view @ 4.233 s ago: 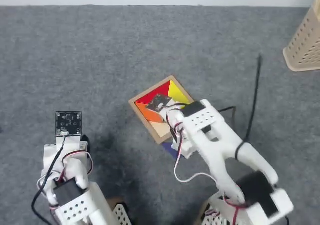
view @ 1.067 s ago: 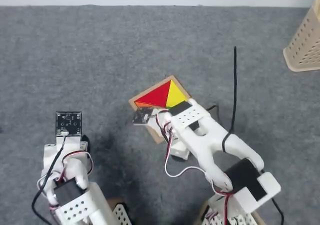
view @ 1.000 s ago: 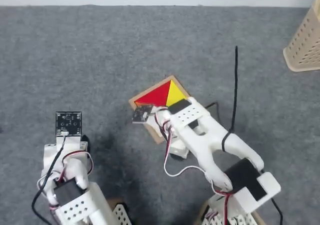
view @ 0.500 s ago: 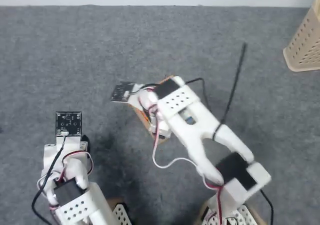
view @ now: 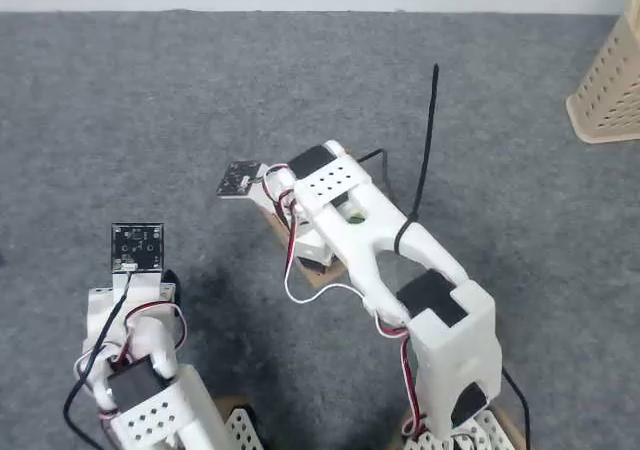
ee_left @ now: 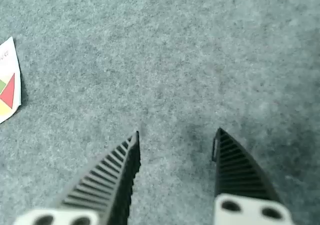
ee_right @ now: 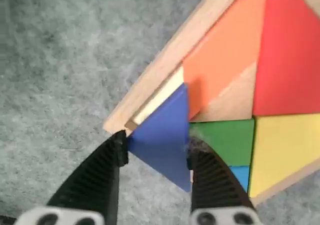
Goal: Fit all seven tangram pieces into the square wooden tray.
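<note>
The square wooden tray (ee_right: pixel 170 52) holds an orange piece (ee_right: pixel 225 50), a red triangle (ee_right: pixel 287 60), a yellow piece (ee_right: pixel 280 145), a green piece (ee_right: pixel 225 140) and a light blue piece (ee_right: pixel 241 177). My right gripper (ee_right: pixel 156 147) is shut on a dark blue triangle (ee_right: pixel 162 135), held tilted over one corner of the tray beside the orange and green pieces. In the high view the right arm (view: pixel 340 200) covers most of the tray (view: pixel 316 273). My left gripper (ee_left: pixel 177 135) stands open over bare grey carpet, well to the tray's left.
A small card (ee_left: pixel 7 80) with a coloured picture lies on the carpet at the edge of the left wrist view. A wicker basket (view: pixel 610 70) stands at the far right. A black cable (view: pixel 425 140) rises from the right arm.
The right arm has swung left and farther out across the tray, carrying the blue triangle from the tray's near edge to its near corner. The left arm has kept still.
</note>
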